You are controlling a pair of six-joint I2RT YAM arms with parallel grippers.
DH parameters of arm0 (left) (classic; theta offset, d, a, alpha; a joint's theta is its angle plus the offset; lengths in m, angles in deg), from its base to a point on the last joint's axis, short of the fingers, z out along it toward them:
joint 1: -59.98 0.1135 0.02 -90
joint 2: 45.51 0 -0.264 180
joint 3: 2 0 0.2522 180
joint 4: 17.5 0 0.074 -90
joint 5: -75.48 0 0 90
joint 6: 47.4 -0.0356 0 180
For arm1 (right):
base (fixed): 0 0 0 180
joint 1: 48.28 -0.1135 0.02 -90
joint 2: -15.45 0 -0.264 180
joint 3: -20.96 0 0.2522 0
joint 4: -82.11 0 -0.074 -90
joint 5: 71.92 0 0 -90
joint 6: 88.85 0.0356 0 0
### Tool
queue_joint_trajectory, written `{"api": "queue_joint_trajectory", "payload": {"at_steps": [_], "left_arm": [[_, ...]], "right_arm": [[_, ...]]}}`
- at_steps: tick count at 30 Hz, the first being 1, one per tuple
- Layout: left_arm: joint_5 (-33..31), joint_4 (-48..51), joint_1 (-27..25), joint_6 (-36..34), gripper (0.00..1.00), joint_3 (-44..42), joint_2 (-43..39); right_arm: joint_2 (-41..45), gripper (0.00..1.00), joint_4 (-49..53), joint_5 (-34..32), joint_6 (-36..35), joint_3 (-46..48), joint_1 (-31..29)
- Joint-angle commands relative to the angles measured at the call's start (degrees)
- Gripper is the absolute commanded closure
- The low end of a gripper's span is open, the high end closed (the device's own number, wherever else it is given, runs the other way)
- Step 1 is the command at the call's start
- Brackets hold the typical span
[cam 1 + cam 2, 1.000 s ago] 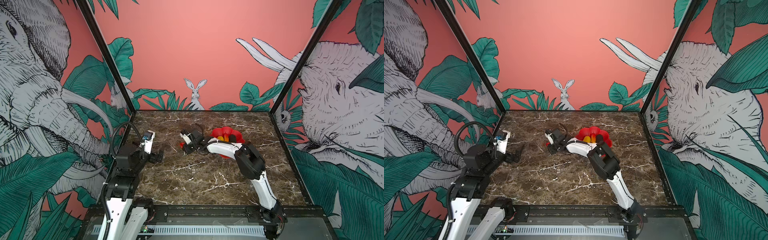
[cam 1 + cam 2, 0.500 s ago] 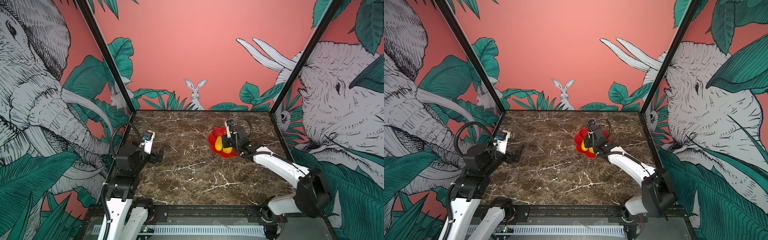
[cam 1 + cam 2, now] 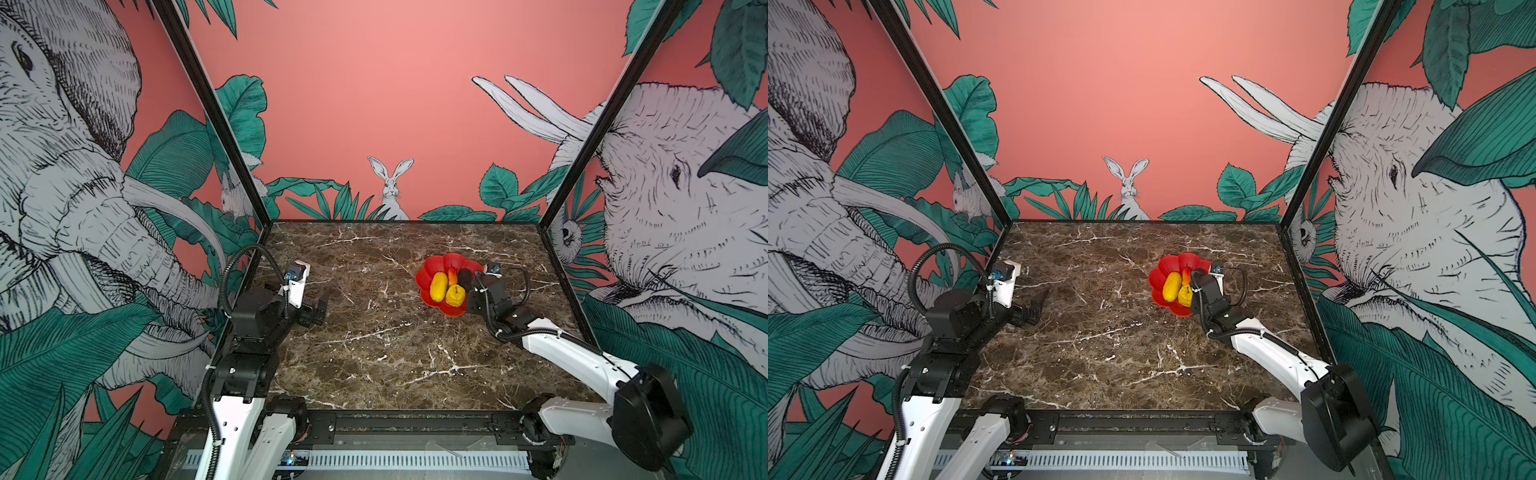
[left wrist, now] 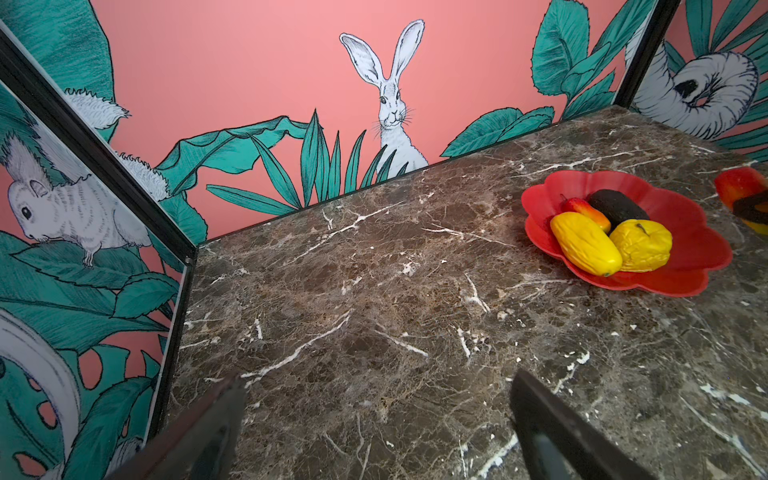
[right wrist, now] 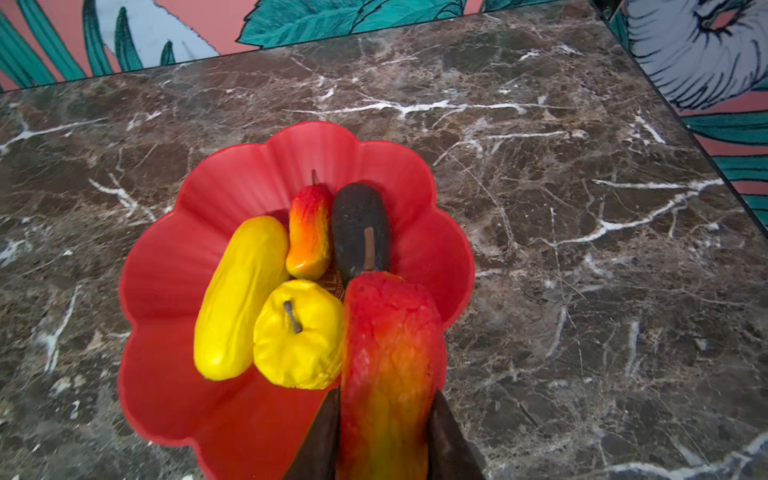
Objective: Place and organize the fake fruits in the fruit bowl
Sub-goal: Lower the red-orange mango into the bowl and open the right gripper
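Observation:
The red flower-shaped fruit bowl (image 3: 446,262) (image 3: 1183,261) (image 4: 685,249) (image 5: 166,270) sits right of the table's middle. In it lie a long yellow oval (image 3: 439,286) (image 5: 239,295), a round yellow apple-like fruit (image 3: 455,295) (image 5: 299,336), a black oval (image 3: 464,278) (image 5: 359,220) and a slim red-orange fruit (image 3: 452,275) (image 5: 309,232). My right gripper (image 3: 471,297) (image 3: 1196,286) (image 5: 385,395) is shut on another slim red-orange fruit (image 5: 390,332) (image 4: 739,187). It holds this fruit above the bowl's right rim, stem toward the black oval. My left gripper (image 3: 320,307) (image 3: 1034,307) (image 4: 374,399) is open and empty at the table's left.
Brown marble table (image 3: 374,353) with painted walls on three sides. The right wall (image 3: 582,291) stands close behind my right arm. A black rail (image 3: 395,419) runs along the table's front edge.
My right gripper has carried the slim red-orange fruit from the table left of the bowl to the bowl's right side. The left arm has not moved.

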Motion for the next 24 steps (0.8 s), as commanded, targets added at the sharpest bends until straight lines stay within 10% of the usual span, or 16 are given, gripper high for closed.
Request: {"api": "queue_joint_trajectory", "payload": {"at_steps": [1, 24], "left_arm": [[0.67, -0.12, -0.01, -0.49, 0.00, -0.84, -0.29], [0.58, -0.20, 0.03, -0.58, 0.00, -0.84, 0.28]], "right_arm": [[-1.98, 1.00, -3.99, -2.07, 4.13, 0.00, 0.94], [-13.06, 0.82, -11.04, 2.69, 7.25, -0.76, 3.96]]}}
